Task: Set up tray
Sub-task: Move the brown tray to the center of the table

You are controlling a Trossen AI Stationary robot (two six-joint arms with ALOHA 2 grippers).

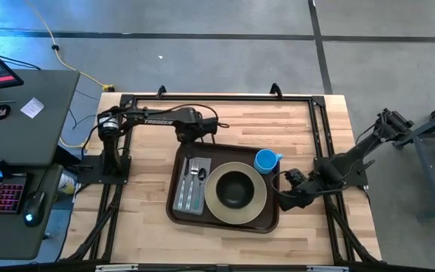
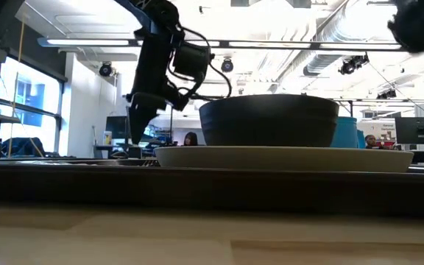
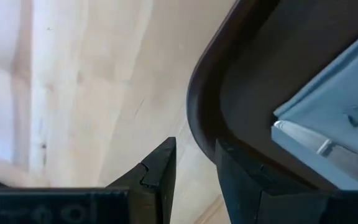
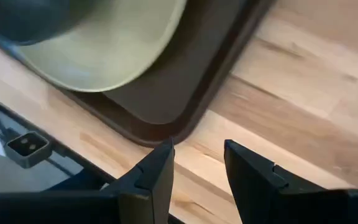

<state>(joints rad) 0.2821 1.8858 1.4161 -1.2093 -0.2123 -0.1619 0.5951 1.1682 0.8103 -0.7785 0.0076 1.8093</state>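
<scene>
My right gripper [image 4: 196, 171] hovers just off the tray [image 1: 174, 215], beside the corner nearest the plate [image 1: 216, 205]; its fingers stand a little apart and hold nothing. My left gripper [image 3: 194, 168] hangs at the tray's opposite far corner, beside the napkin [image 3: 328, 124], fingers also slightly parted and empty, the rim just beyond them. The tray sits mid-table, already carrying the plate with a dark bowl [image 1: 236, 189], the napkin with its cutlery [image 1: 191, 181], and a blue cup [image 1: 266, 161] at its far edge. I judge the loading done; next comes moving my right gripper to the tray's right side by the cup.

readable text: "General" on a sign in the background
</scene>
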